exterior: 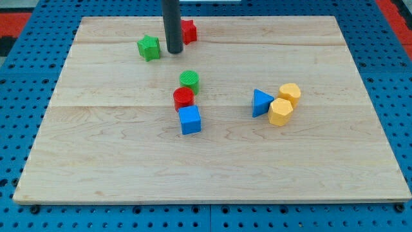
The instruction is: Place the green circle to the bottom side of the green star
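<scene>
The green circle (189, 80) lies near the middle of the wooden board (103, 148), touching a red circle (183, 98) just below it. The green star (149, 48) sits toward the view's top left. My tip (174, 51) stands just right of the green star and above the green circle, apart from both. The rod hides part of a red block (188, 30) behind it.
A blue cube (190, 120) sits just below the red circle. A blue triangle (261, 102) and two yellow blocks (290, 93) (280, 111) cluster at the view's right. Blue pegboard surrounds the board.
</scene>
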You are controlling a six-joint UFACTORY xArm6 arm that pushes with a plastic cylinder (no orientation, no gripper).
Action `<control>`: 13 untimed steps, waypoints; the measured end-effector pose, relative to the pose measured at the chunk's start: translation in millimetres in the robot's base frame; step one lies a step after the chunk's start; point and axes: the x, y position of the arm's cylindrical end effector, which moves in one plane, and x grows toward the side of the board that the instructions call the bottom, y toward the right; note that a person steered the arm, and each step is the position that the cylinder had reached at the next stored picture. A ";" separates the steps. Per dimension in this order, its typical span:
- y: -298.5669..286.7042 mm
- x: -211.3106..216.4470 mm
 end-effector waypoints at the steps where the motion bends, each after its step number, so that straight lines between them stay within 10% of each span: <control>1: -94.0 2.7; 2: -153.7 18.5; 5: 96.6 83.2; 6: 100.7 105.7; 8: 64.6 126.9; 10: -61.6 55.5; 13: -68.8 40.4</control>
